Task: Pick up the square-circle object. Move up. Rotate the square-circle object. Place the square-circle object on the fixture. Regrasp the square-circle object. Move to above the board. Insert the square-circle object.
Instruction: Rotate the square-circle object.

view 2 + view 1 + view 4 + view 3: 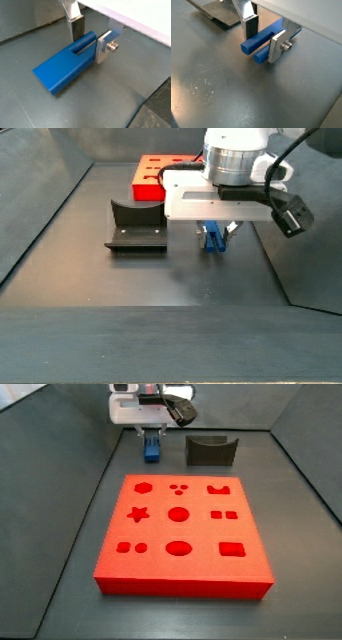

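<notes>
Step in hand: setting down the square-circle object is judged to be under way; no release is seen yet.
Pincer: it is set low over the worktop, its silver plates straddling one end of the blue piece. In both wrist views the pads appear to be against the piece's sides, so it is read as clamped on the piece, though a thin gap cannot be ruled out.
Square-circle object: it is seen lying on the worktop just beside the fixture and beyond the far edge of the board in a side view; whether it is fully resting cannot be told.
Fixture: its notch is empty, and it stands apart from the piece.
Next move: a release of the piece is called for, then a straight rise.
Risk: the piece is held near one end, so a tilt under its own weight is thought possible.
</notes>
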You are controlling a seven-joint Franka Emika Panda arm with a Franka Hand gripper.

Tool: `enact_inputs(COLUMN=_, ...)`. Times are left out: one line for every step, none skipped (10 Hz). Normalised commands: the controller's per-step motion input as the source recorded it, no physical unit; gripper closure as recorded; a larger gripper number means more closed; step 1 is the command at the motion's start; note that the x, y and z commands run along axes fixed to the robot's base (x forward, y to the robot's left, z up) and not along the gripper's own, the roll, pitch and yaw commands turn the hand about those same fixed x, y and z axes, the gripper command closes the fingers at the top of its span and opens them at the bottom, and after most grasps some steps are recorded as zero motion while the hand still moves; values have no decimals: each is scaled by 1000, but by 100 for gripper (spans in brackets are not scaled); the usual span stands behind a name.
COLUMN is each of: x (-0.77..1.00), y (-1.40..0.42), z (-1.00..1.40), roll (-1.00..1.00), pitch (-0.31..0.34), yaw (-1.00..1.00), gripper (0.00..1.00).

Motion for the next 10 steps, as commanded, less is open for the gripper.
enact_inputs(x=30, y=22, z=-246, roll=-190, pitch=-123, yaw=-1, gripper=100)
enact_inputs(x=26, y=23, z=-176, roll=-194, pitch=-138, yaw=-2, gripper=100)
enact_inputs(x=0, y=0, z=0, roll=0, pitch=0, yaw=0, gripper=0)
enact_inputs(x=0, y=0, z=1000, roll=0, pitch=0, yaw=0, gripper=0)
enact_inputs(x=-11, y=0, z=1000, roll=1, pitch=18, yaw=-1, gripper=0)
enact_inputs(x=-13, y=3, z=1000, roll=11, pitch=41, yaw=-5, gripper=0)
enact_inputs(x=-11, y=5, z=1000, roll=25, pitch=67, yaw=-11, gripper=0)
enact_inputs(x=-9, y=6, z=1000, roll=42, pitch=86, yaw=-14, gripper=0)
enact_inputs(x=-12, y=4, z=1000, roll=66, pitch=104, yaw=-13, gripper=0)
enact_inputs(x=-20, y=2, z=1000, roll=86, pitch=109, yaw=-8, gripper=0)
